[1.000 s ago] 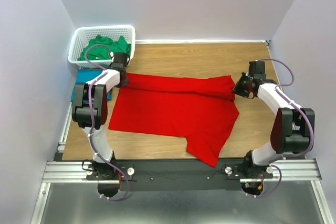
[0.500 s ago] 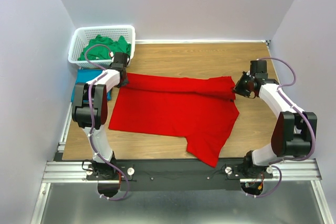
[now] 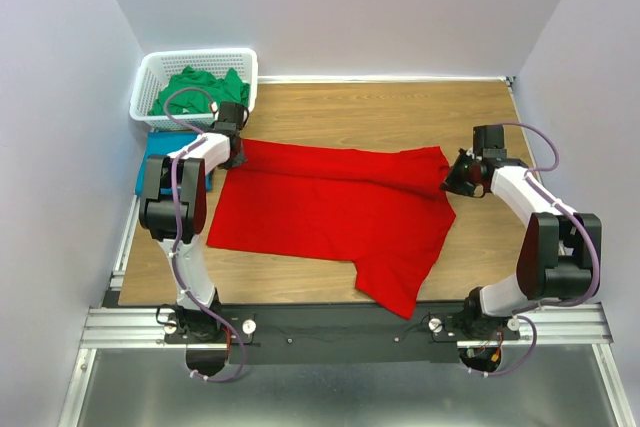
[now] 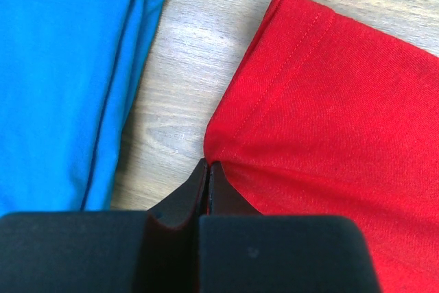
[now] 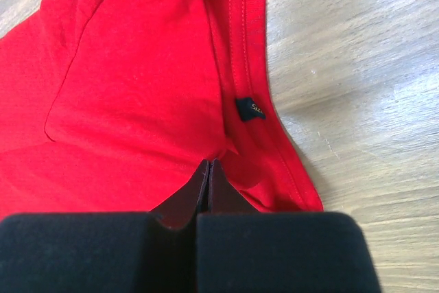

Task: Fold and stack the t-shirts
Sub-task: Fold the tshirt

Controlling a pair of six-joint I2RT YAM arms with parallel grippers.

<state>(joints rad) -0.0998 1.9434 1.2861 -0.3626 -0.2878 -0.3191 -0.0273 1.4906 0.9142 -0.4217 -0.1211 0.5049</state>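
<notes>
The red t-shirt [image 3: 330, 212] lies spread across the table's middle, its far edge folded over. My left gripper [image 3: 235, 150] is shut on the red t-shirt's far left corner [image 4: 288, 121]. My right gripper [image 3: 455, 175] is shut on the red t-shirt's right end, by the collar and its label [image 5: 250, 109]. The teal blue t-shirt [image 3: 160, 152] lies folded at the left edge, also in the left wrist view [image 4: 62, 80]. The green t-shirt [image 3: 195, 87] sits crumpled in the basket.
A white lattice basket [image 3: 160, 67] stands at the far left corner. The wood table [image 3: 380, 112] shows beyond the shirt and at the right [image 5: 357, 94]. Walls close in on the left, back and right.
My right gripper has moved slightly nearer with the shirt's right end. The left gripper has stayed put.
</notes>
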